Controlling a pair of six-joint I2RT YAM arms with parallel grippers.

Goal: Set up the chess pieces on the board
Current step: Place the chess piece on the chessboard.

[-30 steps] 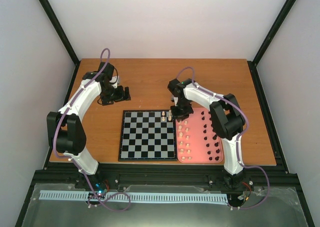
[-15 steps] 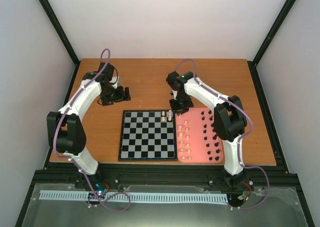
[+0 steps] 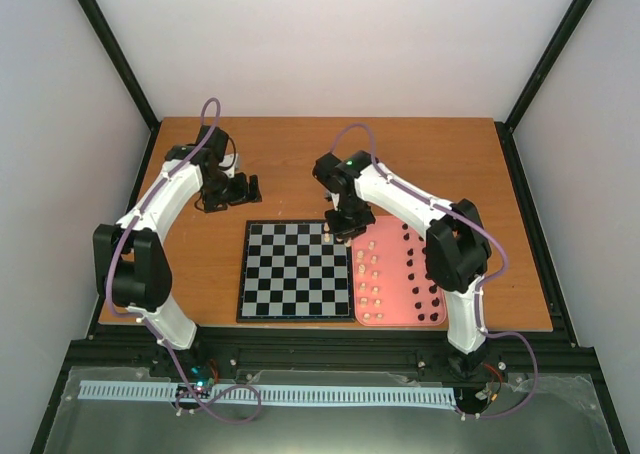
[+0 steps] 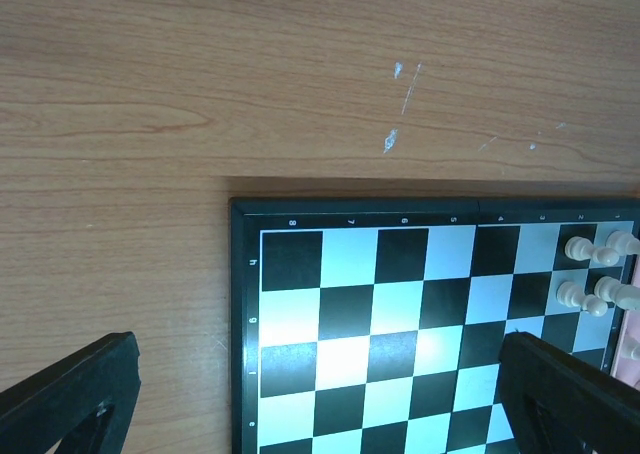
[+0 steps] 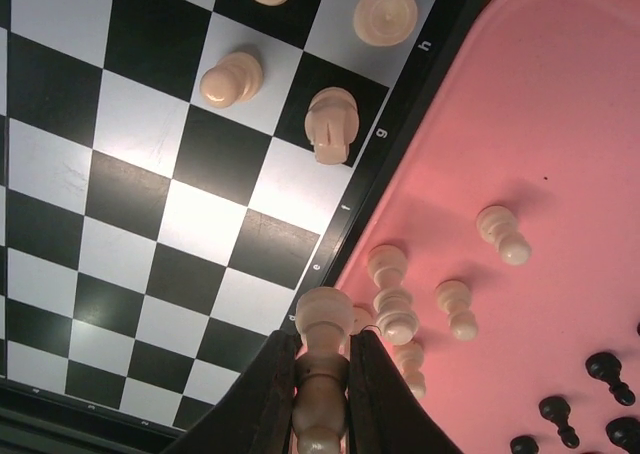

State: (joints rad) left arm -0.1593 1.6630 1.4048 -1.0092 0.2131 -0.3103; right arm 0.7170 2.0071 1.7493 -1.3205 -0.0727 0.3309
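My right gripper (image 5: 325,346) is shut on a cream-white chess piece (image 5: 324,319), held above the seam between the board (image 5: 130,174) and the pink tray (image 5: 560,124). Several cream pieces (image 5: 330,124) stand on the board's corner squares just beyond it. From above, the right gripper (image 3: 341,228) hangs over the far right corner of the board (image 3: 290,274). More cream pieces (image 3: 372,279) and black pieces (image 3: 420,269) lie in the tray. My left gripper (image 4: 320,404) is open and empty, looking down at the board (image 4: 345,304) from the far left (image 3: 248,186).
The pink tray (image 3: 400,314) lies flush against the board's right side. Bare wooden table (image 3: 420,164) stretches behind both. Black frame posts stand at the table's corners, and white walls close it in.
My right arm has risen and moved a little left from the tray's far end to the board's far right corner, carrying the cream piece. The left arm has stayed still.
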